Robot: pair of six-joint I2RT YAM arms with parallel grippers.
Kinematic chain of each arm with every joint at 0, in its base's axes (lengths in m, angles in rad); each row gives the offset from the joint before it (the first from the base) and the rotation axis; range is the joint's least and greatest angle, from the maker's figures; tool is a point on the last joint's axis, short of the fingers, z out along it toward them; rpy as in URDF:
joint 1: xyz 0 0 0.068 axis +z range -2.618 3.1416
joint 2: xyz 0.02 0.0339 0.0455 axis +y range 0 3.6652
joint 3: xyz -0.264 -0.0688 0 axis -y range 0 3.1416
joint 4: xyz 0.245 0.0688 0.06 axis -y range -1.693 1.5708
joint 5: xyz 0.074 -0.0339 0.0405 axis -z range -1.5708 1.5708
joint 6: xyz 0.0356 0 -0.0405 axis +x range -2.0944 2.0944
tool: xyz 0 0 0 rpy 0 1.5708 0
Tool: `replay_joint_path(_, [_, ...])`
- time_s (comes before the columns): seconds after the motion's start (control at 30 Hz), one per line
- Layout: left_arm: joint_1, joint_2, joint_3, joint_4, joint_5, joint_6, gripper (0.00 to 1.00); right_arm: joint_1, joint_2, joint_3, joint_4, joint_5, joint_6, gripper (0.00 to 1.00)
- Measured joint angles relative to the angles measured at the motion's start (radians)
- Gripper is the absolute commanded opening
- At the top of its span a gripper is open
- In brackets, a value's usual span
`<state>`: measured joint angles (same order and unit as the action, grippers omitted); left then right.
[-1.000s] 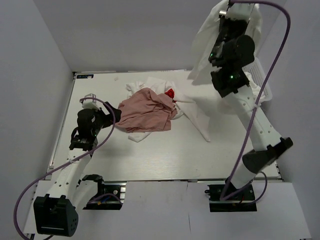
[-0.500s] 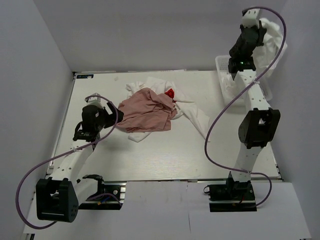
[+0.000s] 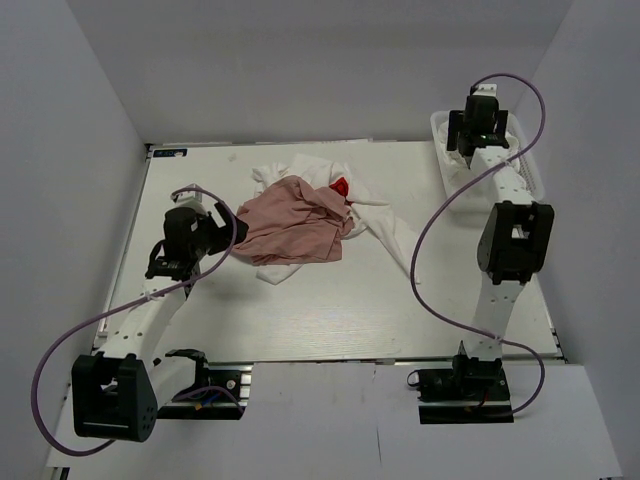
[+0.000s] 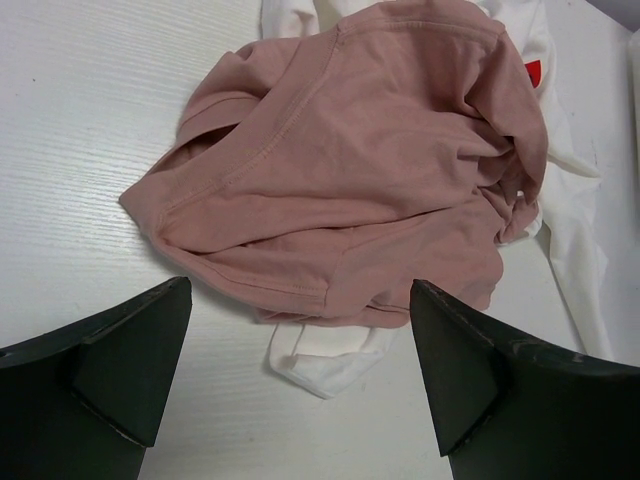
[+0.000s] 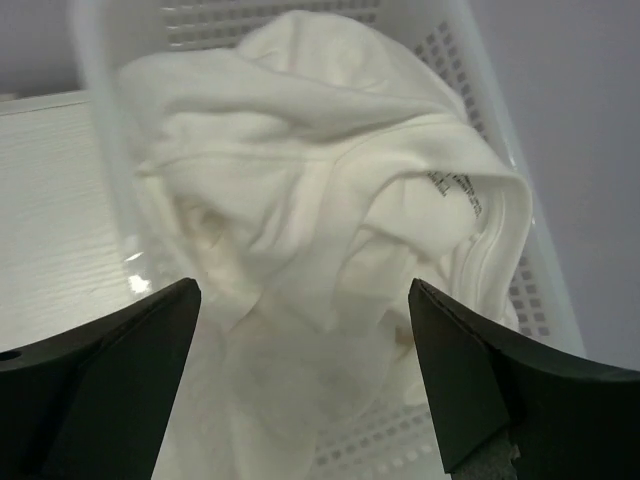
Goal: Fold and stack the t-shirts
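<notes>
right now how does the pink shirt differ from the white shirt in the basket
Colour: the pink shirt is dusty pink, the white shirt plain white. Place: the pink shirt lies on the table over other white cloth; the white shirt sits inside the lattice basket. Shared: both are crumpled and unfolded.

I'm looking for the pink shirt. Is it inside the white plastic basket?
No, the crumpled dusty-pink cloth t-shirt lies on the white wooden table, over white cloth shirts.
</notes>
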<state>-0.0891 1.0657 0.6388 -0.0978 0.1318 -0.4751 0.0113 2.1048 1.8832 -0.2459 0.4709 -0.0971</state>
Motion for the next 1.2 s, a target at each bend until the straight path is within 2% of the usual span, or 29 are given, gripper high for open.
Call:
replay_joint_path(0.17, [0.0, -0.029, 0.0, -0.007, 0.004, 0.0, 1.0, 0.032, -0.3, -0.174, -0.033, -0.228, 0.026, 0.9])
replay_joint_path(0.27, [0.0, -0.033, 0.002, -0.011, 0.01, -0.001, 1.0, 0.103, -0.485, -0.26, -0.007, -0.33, 0.031, 0.9])
replay_joint_path(0.4, [0.0, -0.03, 0.019, -0.027, 0.022, -0.001, 1.0, 0.227, -0.578, -0.37, 0.066, -0.408, 0.042, 0.9])
replay_joint_path(0.47, [0.0, -0.029, 0.027, -0.034, 0.027, -0.001, 1.0, 0.278, -0.533, -0.387, 0.071, -0.423, 0.046, 0.9])
replay_joint_path(0.63, [0.0, -0.022, 0.032, -0.043, 0.037, -0.001, 1.0, 0.377, -0.242, -0.331, 0.05, -0.412, 0.046, 0.9])
replay_joint_path(0.83, [0.0, -0.022, 0.032, -0.054, 0.042, 0.0, 1.0, 0.452, 0.118, -0.122, 0.005, -0.423, 0.055, 0.9])
replay_joint_path(0.93, [0.0, -0.022, 0.032, -0.056, 0.042, 0.0, 1.0, 0.478, 0.233, -0.018, 0.005, -0.415, 0.064, 0.89])
replay_joint_path(0.97, [0.0, -0.022, 0.032, -0.057, 0.042, 0.0, 1.0, 0.484, 0.259, 0.014, 0.0, -0.41, 0.066, 0.66])
replay_joint_path(1.03, [0.0, -0.022, 0.032, -0.057, 0.042, 0.0, 1.0, 0.492, 0.301, 0.072, 0.002, -0.398, 0.067, 0.32])
replay_joint_path(1.07, [0.0, -0.021, 0.032, -0.058, 0.042, 0.0, 1.0, 0.495, 0.309, 0.089, 0.002, -0.395, 0.071, 0.0])
replay_joint_path(1.2, [0.0, -0.011, 0.036, -0.062, 0.042, 0.0, 1.0, 0.495, 0.299, 0.108, 0.01, -0.4, 0.096, 0.0])
